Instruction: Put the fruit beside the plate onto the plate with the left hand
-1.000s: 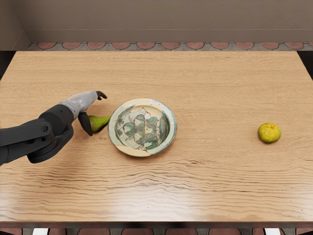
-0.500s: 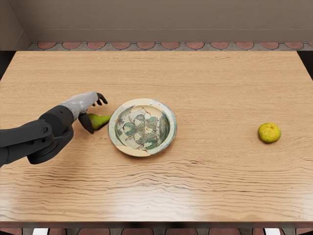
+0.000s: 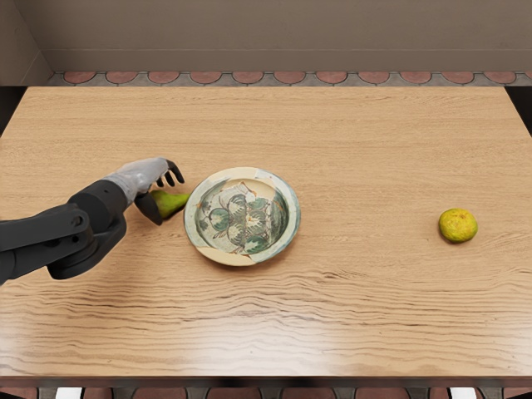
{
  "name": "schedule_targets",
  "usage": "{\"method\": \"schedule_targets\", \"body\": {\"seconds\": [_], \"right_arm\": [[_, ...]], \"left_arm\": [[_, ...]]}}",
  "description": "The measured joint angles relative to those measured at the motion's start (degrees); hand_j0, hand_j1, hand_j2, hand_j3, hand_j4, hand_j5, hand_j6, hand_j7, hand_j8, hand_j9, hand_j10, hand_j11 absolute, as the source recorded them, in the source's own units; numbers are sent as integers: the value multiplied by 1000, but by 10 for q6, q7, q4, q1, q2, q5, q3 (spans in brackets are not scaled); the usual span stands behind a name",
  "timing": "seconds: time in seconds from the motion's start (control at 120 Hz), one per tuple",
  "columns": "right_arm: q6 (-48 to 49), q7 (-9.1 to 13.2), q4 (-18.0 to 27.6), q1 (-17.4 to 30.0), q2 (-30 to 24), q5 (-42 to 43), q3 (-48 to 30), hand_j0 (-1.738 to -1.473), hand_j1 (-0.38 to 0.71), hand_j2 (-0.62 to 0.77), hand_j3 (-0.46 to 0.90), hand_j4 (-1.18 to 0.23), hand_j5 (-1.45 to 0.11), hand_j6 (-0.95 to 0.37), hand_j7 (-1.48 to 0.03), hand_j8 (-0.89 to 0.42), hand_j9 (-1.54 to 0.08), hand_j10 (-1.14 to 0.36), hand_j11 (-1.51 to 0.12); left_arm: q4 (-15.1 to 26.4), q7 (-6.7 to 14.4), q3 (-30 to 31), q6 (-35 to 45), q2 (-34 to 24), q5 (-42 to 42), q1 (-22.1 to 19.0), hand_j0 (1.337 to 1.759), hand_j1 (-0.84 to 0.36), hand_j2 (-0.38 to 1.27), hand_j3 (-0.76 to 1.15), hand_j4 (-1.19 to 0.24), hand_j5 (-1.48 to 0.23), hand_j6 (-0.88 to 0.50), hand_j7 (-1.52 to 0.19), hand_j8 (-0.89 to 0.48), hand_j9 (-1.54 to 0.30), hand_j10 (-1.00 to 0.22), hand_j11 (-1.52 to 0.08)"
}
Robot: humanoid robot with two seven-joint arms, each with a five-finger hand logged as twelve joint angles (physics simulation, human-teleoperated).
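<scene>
Here the grasp is being set: the small green pear [image 3: 172, 202], lying on the wooden table [image 3: 349, 150] just beside the patterned ceramic plate [image 3: 242, 214], is bracketed by the half-open left hand [image 3: 147, 177], nothing held. Closure, then a lift, is called for.

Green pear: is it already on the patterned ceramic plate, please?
No, the green pear lies on the wooden table beside the patterned ceramic plate.

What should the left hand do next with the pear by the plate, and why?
Probably curl the fingers shut around the green pear. The left hand is over it with fingers spread above and the thumb on its near side, not clasping. The pear lies left of the plate, not on it, so a grip comes before any lift.
</scene>
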State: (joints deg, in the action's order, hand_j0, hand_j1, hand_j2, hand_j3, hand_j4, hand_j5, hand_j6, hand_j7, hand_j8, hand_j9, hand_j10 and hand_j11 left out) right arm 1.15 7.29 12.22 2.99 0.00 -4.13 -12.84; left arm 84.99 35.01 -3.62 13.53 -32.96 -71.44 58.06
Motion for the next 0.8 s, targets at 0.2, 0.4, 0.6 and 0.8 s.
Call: {"method": "schedule_targets", "body": {"seconds": [0.2, 0.4, 0.6, 0.8], "right_arm": [[0, 0, 0, 0, 0, 0, 0, -1658, -317, -5, 0, -27, -35, -27, -35, -27, -35, -27, -35], [0, 0, 0, 0, 0, 0, 0, -1658, -317, -5, 0, -27, -35, -27, -35, -27, -35, -27, -35], [0, 0, 0, 0, 0, 0, 0, -1658, -317, -5, 0, -27, -35, -27, -35, -27, -35, -27, -35], [0, 0, 0, 0, 0, 0, 0, -1658, -317, -5, 0, -27, -35, -27, -35, -27, -35, -27, -35]], "left_arm": [[0, 0, 0, 0, 0, 0, -5, 1658, -190, 152, 0, -467, -607, -468, -607, -468, -606, -468, -605], [0, 0, 0, 0, 0, 0, -5, 1658, -215, 165, 0, -492, -640, -491, -639, -493, -639, -493, -638], [0, 0, -1, -2, 1, -1, -5, 1657, -234, 212, 0, -535, -669, -481, -676, -506, -683, -527, -683], [-2, 0, 0, -4, 2, -2, -6, 1656, -234, 198, 0, -555, -689, -463, -711, -488, -728, -557, -727]]}}
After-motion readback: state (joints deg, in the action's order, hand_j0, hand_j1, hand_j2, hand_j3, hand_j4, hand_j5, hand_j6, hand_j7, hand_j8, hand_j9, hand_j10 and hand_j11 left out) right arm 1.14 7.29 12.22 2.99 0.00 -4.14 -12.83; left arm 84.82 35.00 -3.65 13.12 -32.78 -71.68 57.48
